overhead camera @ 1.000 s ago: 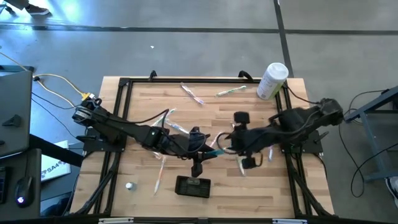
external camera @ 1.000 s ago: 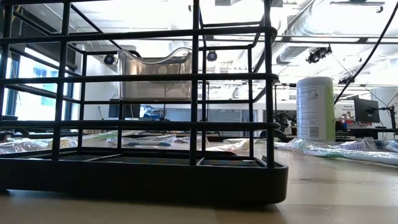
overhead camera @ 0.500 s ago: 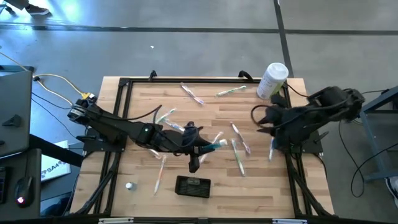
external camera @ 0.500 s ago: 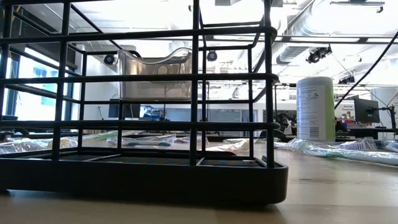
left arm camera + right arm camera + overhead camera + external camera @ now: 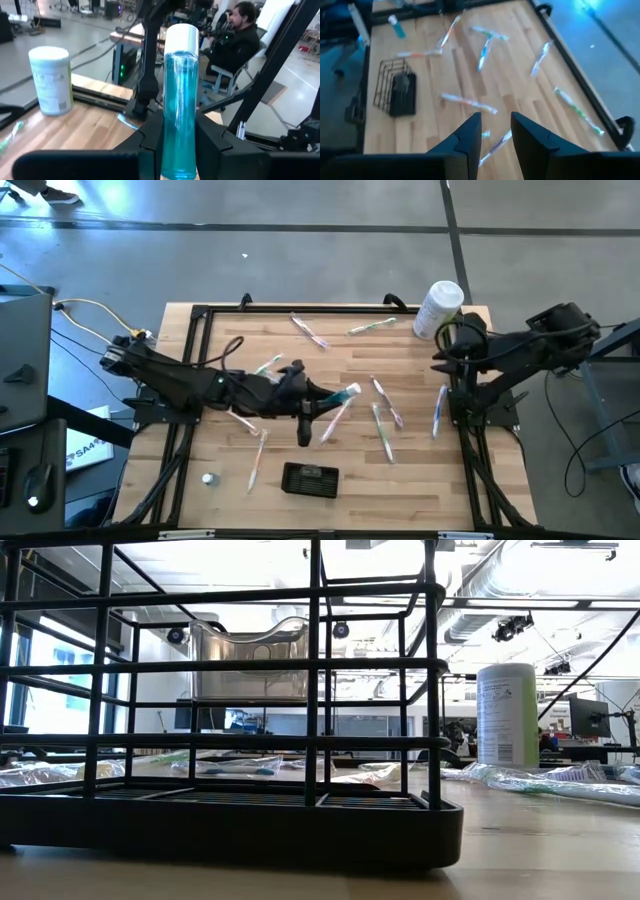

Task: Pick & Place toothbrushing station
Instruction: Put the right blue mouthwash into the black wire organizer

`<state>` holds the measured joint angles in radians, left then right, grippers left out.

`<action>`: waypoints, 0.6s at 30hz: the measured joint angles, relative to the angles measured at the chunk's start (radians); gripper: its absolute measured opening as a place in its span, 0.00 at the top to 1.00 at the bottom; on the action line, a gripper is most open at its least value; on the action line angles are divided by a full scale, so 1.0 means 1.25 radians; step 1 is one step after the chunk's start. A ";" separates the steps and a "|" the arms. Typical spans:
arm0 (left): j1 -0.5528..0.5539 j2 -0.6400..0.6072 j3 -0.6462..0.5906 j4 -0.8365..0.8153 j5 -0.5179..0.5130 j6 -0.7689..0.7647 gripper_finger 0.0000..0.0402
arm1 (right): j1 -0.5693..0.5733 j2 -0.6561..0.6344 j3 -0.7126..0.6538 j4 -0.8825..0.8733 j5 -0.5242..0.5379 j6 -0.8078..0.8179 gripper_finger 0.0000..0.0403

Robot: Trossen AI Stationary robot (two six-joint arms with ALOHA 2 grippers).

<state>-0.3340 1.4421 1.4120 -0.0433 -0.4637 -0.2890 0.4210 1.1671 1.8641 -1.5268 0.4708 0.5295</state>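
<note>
A blue bottle [image 5: 179, 100] is clamped in the left hand [image 5: 318, 397] at mid-desk; the toothbrushing station [image 5: 310, 479], at six o'clock, is judged unfilled. The empty right hand [image 5: 495, 131] has its fingers slightly apart.

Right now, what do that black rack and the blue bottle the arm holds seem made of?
The rack looks like matte black coated wire: thin bars you see through, on a solid tray base. The bottle in the left gripper looks like clear plastic, possibly glass, holding blue liquid, with a white cap.
</note>
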 joint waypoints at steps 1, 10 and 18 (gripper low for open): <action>0.000 -0.007 0.000 0.000 0.000 0.005 0.83 | 0.000 0.000 0.000 0.007 0.009 0.001 0.76; 0.000 -0.030 0.001 0.051 0.001 0.116 0.83 | -0.008 0.069 -0.001 0.234 -0.009 -0.125 0.69; 0.000 -0.034 0.001 0.162 0.004 0.208 0.83 | -0.042 0.133 -0.001 0.516 -0.033 -0.327 0.45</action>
<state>-0.3338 1.3994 1.4132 0.1596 -0.4585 -0.0290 0.3681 1.3328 1.8629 -0.8819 0.4290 0.1203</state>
